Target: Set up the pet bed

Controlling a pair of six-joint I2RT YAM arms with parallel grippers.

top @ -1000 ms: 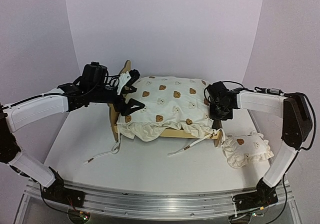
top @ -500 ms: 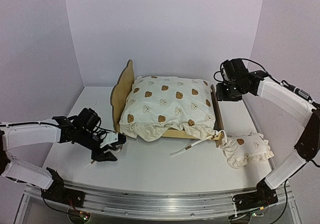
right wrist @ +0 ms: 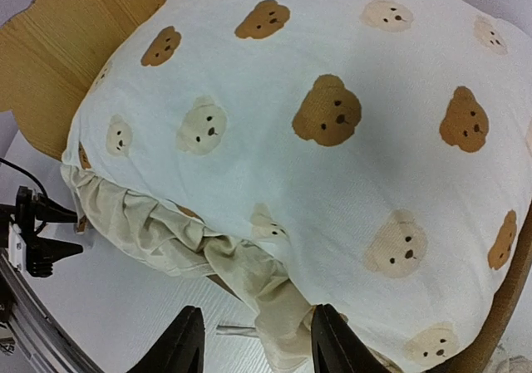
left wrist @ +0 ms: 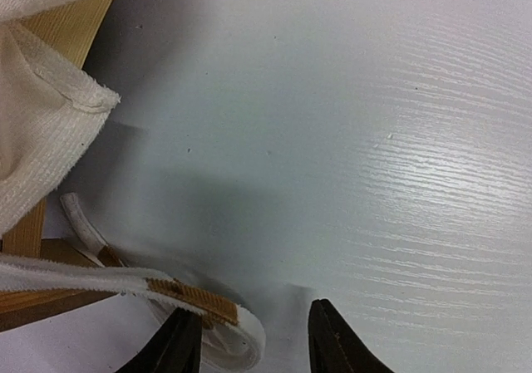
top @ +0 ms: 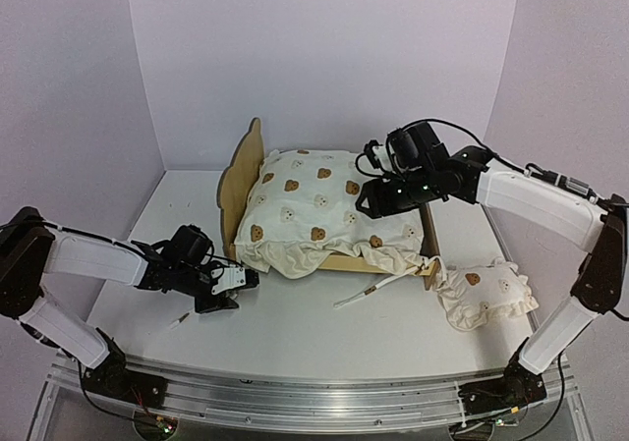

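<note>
1. The pet bed (top: pixel 236 184), a small frame of light plywood, stood level on the table (top: pixel 295 333), toward its back.
2. Its bear-eared headboard (right wrist: pixel 50 57) rose upright at the left end.

left arm (top: pixel 93 257), right arm (top: pixel 536 197): white shells, black joints | bases (top: pixel 123 377): black, bolted on aluminium rail (top: pixel 314 399) | cables (top: pixel 447 127): black loops, along arms and down across rail | left gripper (top: pixel 239 292), right gripper (top: pixel 366 200): black tapered fingers

Bear-print cushion (top: pixel 324 200), its ties (top: pixel 378 288) trailing onto the white table (top: pixel 295 333); ruffled pillow (top: pixel 485 296) lies just right.
</note>
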